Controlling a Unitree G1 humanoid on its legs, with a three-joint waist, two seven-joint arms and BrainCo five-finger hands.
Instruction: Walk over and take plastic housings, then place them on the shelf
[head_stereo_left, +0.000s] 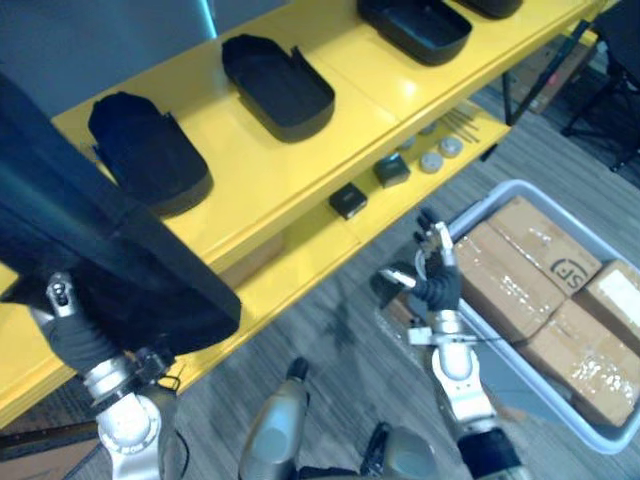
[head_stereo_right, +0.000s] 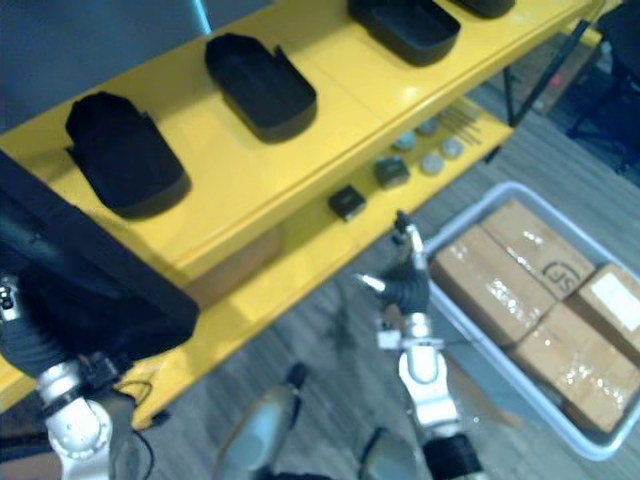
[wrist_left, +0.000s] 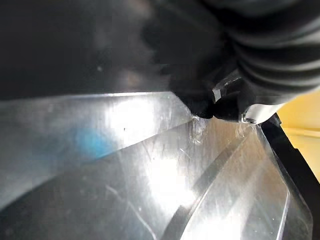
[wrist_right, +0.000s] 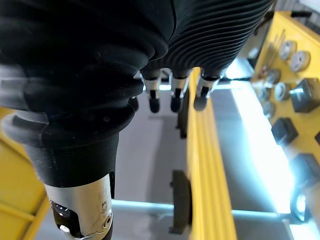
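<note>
The left hand (head_stereo_left: 73, 338) is low at the robot's left side. Its dark cover is pressed up under a big black plastic housing (head_stereo_left: 110, 250), and the fingers are nearly closed, gripping its edge. Its wrist view shows a glossy wall of the housing right against the cover. The housing is cut off by the picture's edge and covers the near end of the yellow shelf (head_stereo_left: 260, 180).

Beyond this hand, more black housings lie in a row on the top board. One (head_stereo_left: 150, 150) is just past the held one, a second (head_stereo_left: 278, 85) is farther along, and a third (head_stereo_left: 415, 25) is cut off at the top.

The right hand (head_stereo_left: 437, 272) hangs free above the floor (head_stereo_left: 330, 330), fingers loosely spread and holding nothing. Just beyond it, on the lower board, sit small black blocks (head_stereo_left: 348, 200) and grey discs (head_stereo_left: 432, 160), too small to make out. To its right stands a grey bin (head_stereo_left: 510, 186) packed with cardboard boxes (head_stereo_left: 520, 270). The floor is streaked grey.
</note>
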